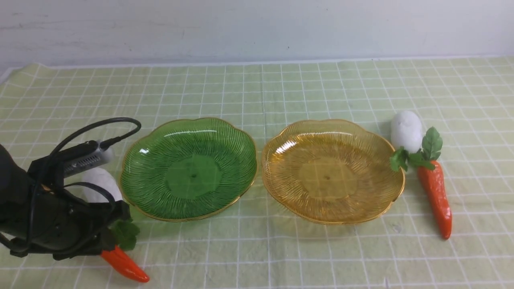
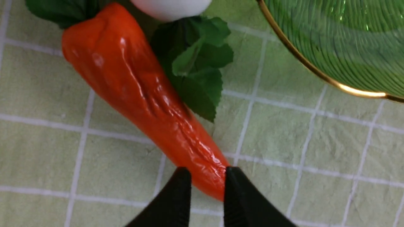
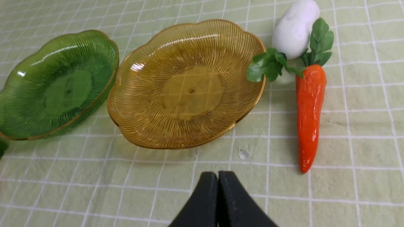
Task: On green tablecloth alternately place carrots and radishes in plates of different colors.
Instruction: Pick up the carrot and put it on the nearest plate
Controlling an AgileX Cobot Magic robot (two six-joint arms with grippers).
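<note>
Nearest in the front view, the left orange carrot (image 1: 125, 265) lies on the pale green gridded tablecloth (image 1: 297, 257), its tip toward four o'clock. Above it, the left gripper (image 2: 207, 172) stands narrowly parted and holds nothing, the carrot's tapered end showing beyond its fingertips. The right gripper (image 3: 217, 173) is closed, with nothing visible in its grip. The right orange carrot (image 1: 435, 198) rests between three and four o'clock from the amber plate (image 1: 327, 178), tip near five. The left white radish (image 1: 102, 184) sits at nine o'clock beside the green plate (image 1: 192, 176), partly hidden by the arm. Farther off, the right white radish (image 1: 406, 130) lies at two o'clock from the amber plate, its leaves overlapping the rim.
</note>
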